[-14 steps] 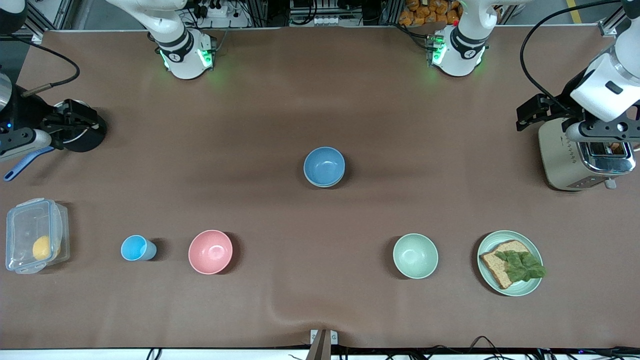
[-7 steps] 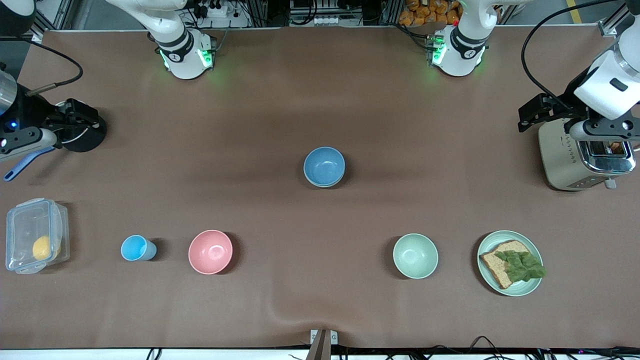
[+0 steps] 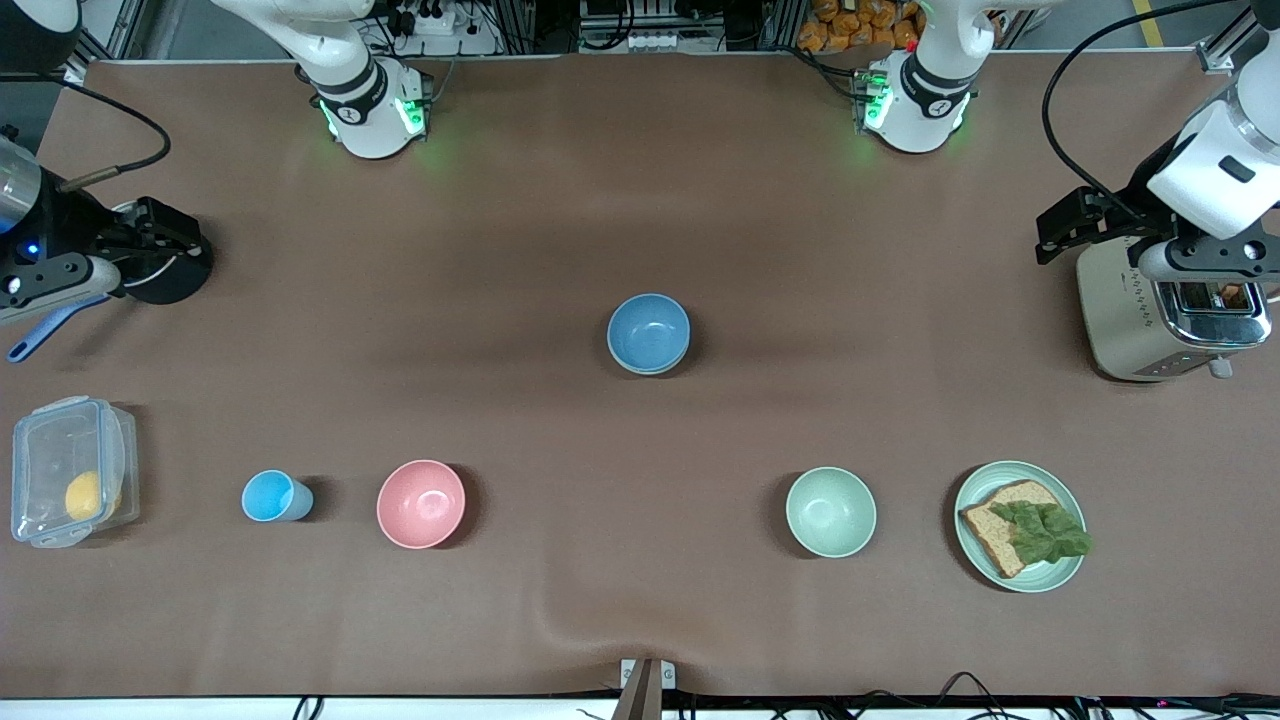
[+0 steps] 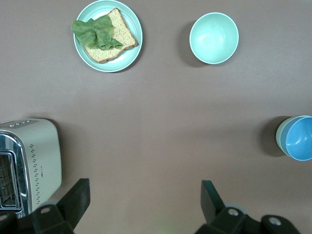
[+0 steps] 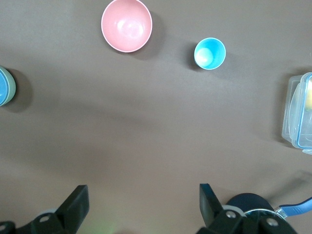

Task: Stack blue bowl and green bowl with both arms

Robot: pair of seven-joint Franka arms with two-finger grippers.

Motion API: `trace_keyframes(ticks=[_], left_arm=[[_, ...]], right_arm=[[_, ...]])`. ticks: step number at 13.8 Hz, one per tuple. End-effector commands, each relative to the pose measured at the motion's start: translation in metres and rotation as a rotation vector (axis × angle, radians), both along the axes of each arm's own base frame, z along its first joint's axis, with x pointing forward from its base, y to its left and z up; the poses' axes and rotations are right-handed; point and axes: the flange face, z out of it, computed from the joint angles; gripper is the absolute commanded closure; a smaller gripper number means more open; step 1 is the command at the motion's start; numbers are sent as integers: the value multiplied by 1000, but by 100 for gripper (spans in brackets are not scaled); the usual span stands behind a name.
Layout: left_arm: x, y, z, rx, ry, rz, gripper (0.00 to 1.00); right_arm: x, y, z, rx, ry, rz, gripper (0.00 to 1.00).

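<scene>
Already the round blue plastic bowl (image 3: 648,331) sits inside the round sage-green bowl (image 4: 279,139). Both end effectors, left (image 4: 144,189) by the cream toaster (image 3: 1160,320) and right (image 5: 142,191) by the black pot (image 5: 248,201), gape wide and empty. Best not bump the stack.

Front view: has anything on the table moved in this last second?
Barely anything. The left gripper, open over the toaster, and the right gripper, open over the black pan, each drifted slightly. Nothing was grabbed or released. The blue bowl stayed nested in the green bowl mid-table, and everything else kept its place.
</scene>
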Motion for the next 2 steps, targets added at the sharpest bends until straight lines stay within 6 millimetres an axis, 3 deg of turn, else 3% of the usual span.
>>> trace_keyframes(ticks=[1, 2], left_arm=[[-2, 0, 6, 2, -15, -21, 0], [-1, 0, 6, 2, -15, -21, 0]], right_arm=[[-10, -1, 1, -17, -6, 4, 0], [-11, -2, 1, -18, -8, 3, 0]])
